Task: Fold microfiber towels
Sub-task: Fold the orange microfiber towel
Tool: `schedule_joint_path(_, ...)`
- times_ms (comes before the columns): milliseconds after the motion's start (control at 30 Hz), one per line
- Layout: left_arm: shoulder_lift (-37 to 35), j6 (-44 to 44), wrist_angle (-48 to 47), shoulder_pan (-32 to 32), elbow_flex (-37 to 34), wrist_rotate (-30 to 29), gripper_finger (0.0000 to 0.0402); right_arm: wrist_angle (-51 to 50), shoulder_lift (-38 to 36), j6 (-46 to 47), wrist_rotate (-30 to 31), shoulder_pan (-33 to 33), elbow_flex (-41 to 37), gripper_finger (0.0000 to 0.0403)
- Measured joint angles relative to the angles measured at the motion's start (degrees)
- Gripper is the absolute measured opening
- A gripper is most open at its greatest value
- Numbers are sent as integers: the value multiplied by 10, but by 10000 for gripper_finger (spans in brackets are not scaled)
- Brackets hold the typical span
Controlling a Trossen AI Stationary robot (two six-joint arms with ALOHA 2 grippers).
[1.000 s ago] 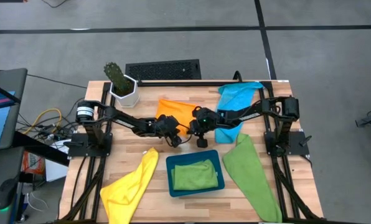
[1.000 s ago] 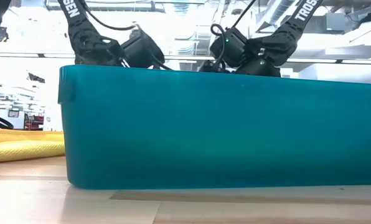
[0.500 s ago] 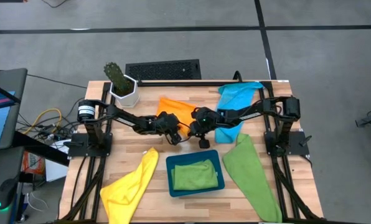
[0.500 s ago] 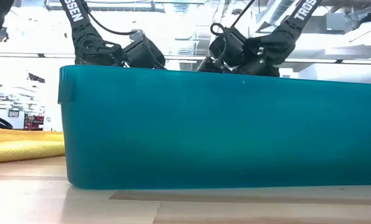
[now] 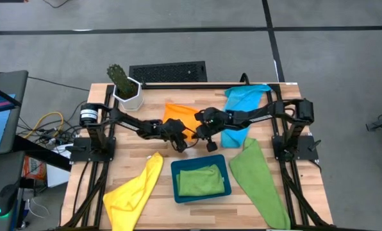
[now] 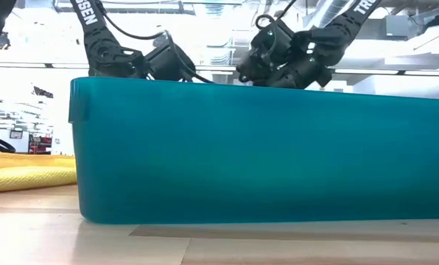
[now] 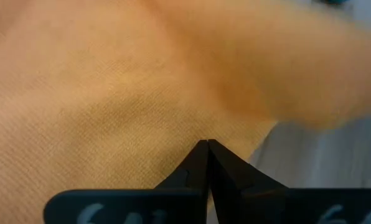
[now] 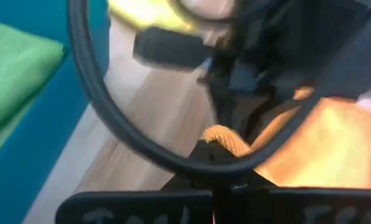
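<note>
Right gripper (image 5: 210,145) has tilted a bit and lifted slightly, fingers pinched on an edge of the orange towel (image 5: 178,113); left gripper (image 5: 180,146) clamps the same towel mid-table, just behind the teal tray (image 5: 201,194)

orange towel (image 7: 111,93): matt woven cloth | tray (image 6: 264,154): smooth plastic | table (image 5: 146,154): wood
</note>
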Motion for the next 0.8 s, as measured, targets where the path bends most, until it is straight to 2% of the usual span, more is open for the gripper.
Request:
schedule_joint_path(167, -22, -6, -62, 2, 20, 13, 0, 3, 11, 14, -18, 0, -1, 13)
schedule_joint_path(400, -31, 3, -64, 2, 30, -11, 0, 25, 33, 3, -50, 0, -4, 8)
schedule_joint_path(667, -38, 5, -93, 3, 31, -21, 0, 31, 71, 4, -54, 3, 16, 8)
schedule_joint_path(800, -31, 40, -103, 3, 30, -24, 0, 29, 68, -1, -52, 12, 32, 10)
